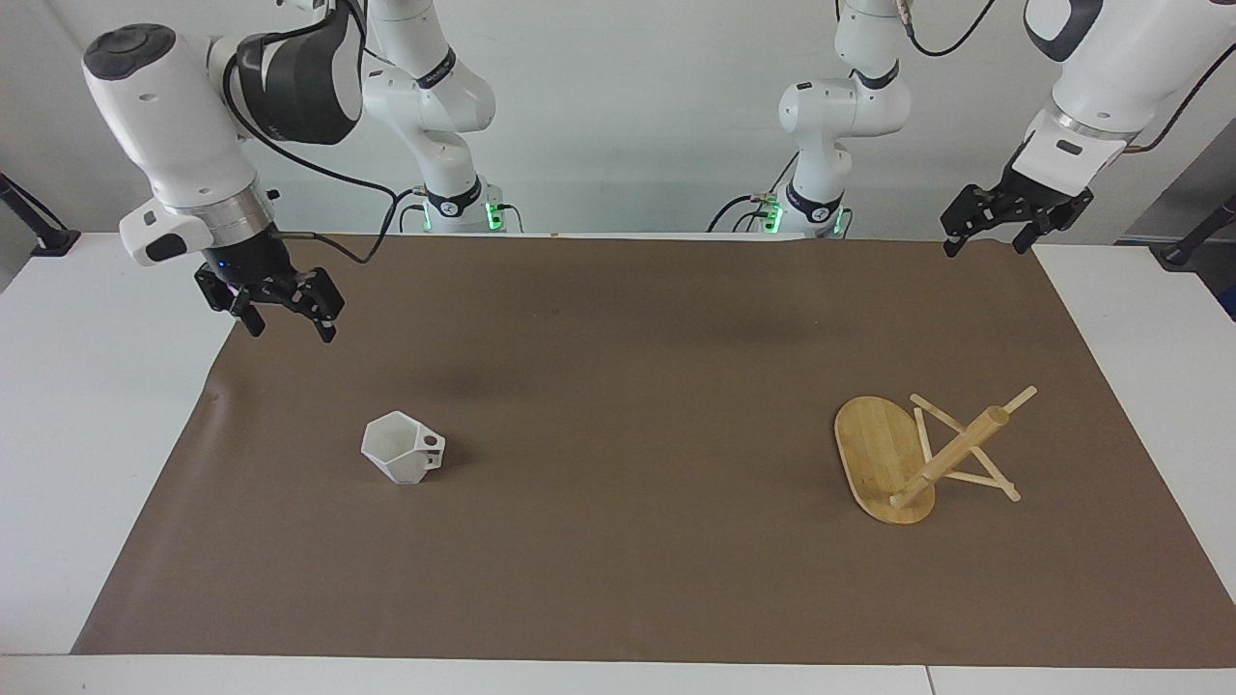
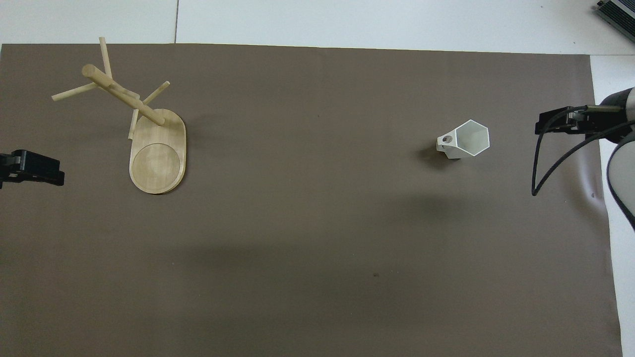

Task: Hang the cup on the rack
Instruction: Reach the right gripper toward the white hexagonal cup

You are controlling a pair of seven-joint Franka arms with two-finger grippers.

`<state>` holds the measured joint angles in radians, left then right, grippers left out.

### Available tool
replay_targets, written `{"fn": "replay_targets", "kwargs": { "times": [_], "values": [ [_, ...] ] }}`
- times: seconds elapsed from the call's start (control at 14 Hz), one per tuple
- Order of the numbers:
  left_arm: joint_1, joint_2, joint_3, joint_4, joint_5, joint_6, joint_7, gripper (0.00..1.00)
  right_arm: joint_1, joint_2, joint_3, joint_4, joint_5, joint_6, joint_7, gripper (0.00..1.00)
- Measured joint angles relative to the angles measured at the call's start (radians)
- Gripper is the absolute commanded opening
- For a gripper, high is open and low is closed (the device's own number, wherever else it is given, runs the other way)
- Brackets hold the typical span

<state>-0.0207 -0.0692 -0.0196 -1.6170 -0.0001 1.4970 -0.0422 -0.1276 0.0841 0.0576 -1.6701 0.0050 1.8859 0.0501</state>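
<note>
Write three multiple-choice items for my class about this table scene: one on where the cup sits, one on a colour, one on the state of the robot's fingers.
1. Where is the cup?
A. Hung on the rack
B. On the brown mat, toward the right arm's end of the table
C. In the left gripper

2. What colour is the cup?
A. White
B. Blue
C. Red

3. How are the fingers of the right gripper?
A. Shut on the cup
B. Shut on a peg
C. Open and empty

Answers:
1 B: the cup stands alone on the brown mat, apart from the rack at the left arm's end.
2 A: its faceted sides are plain white.
3 C: the right gripper hangs over the mat's edge, fingertips apart, holding nothing.
</note>
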Motion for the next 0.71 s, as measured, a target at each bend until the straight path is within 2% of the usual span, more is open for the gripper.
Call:
{"fn": "replay_targets", "kwargs": {
  "times": [0.21, 0.71],
  "values": [
    [0.000, 0.000, 0.000, 0.000, 0.000, 0.000, 0.000, 1.00, 0.000, 0.023, 0.000, -0.073, 0.000, 0.116, 0.000, 1.00],
    [0.000, 0.000, 0.000, 0.000, 0.000, 0.000, 0.000, 1.00, 0.002, 0.132, 0.001, -0.171, 0.000, 0.354, 0.000, 1.00]
  ]
}}
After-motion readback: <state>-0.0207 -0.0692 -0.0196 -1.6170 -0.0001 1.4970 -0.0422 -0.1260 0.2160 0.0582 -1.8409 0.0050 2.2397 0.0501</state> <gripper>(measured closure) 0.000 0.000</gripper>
